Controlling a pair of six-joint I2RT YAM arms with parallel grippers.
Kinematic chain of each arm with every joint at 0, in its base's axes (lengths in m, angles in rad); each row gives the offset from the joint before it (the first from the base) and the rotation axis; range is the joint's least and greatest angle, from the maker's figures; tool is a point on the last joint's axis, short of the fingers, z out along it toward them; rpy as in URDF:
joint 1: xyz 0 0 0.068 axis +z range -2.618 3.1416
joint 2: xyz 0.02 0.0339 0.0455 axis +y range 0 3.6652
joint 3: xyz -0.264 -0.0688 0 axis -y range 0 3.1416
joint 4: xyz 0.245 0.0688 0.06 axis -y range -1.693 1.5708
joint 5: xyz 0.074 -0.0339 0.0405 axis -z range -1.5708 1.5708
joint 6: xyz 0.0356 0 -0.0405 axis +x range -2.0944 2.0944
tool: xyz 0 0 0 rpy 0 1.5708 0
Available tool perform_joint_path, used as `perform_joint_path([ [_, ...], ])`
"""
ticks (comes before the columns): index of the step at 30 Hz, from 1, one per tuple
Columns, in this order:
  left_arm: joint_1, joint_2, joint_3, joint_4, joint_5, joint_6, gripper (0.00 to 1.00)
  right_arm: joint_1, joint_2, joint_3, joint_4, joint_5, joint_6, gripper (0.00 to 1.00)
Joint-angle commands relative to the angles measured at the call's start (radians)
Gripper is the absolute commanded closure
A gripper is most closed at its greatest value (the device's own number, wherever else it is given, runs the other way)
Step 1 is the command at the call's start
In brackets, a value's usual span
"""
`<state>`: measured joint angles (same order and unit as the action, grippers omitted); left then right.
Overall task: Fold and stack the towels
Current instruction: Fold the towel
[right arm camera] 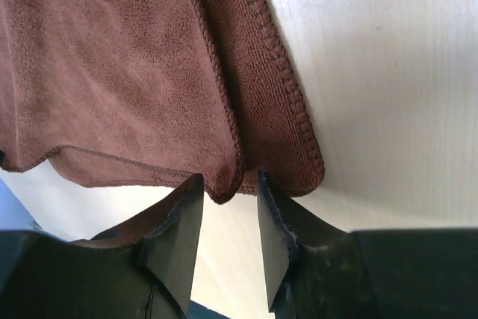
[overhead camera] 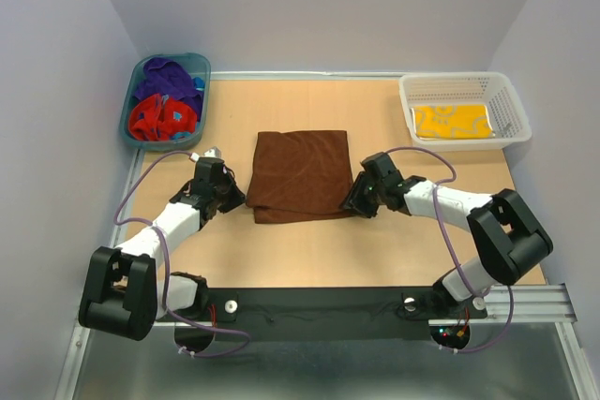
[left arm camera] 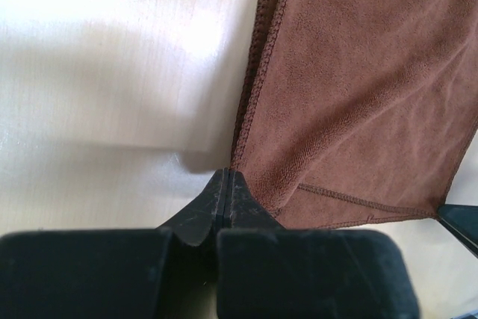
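Note:
A plain brown towel [overhead camera: 300, 175] lies folded flat at the middle of the table. My left gripper [overhead camera: 239, 196] sits at its near left corner, shut, tips [left arm camera: 226, 177] right against the towel's hemmed edge [left arm camera: 358, 72]; no cloth shows between the fingers. My right gripper [overhead camera: 352, 201] is at the near right corner, open, and a fold of the towel's corner [right arm camera: 112, 72] hangs between its two fingertips [right arm camera: 229, 181]. A yellow patterned towel [overhead camera: 453, 121] lies in the white basket. Red [overhead camera: 155, 119] and purple [overhead camera: 169, 77] towels are bunched in the teal tub.
The teal tub [overhead camera: 206, 91] stands at the table's back left corner, the white mesh basket [overhead camera: 469, 144] at the back right. Purple cables loop from both arms over the near part of the wooden table [overhead camera: 300, 250].

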<state>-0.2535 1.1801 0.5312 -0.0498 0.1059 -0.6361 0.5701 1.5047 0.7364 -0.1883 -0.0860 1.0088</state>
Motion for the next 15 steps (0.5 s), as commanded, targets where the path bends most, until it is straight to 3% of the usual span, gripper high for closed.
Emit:
perform_joint_path([
  [1,0.000,-0.034,-0.016,0.007,0.011,0.009,1.00,0.005,0.029,0.020,0.062,0.009,0.027,0.60],
  [9,0.000,-0.036,-0.013,0.002,0.008,0.010,1.00,0.005,0.045,0.027,0.076,0.000,0.031,0.66],
  [15,0.000,-0.034,-0.005,-0.001,0.002,0.012,1.00,0.005,0.022,0.035,0.075,0.000,0.025,0.87],
])
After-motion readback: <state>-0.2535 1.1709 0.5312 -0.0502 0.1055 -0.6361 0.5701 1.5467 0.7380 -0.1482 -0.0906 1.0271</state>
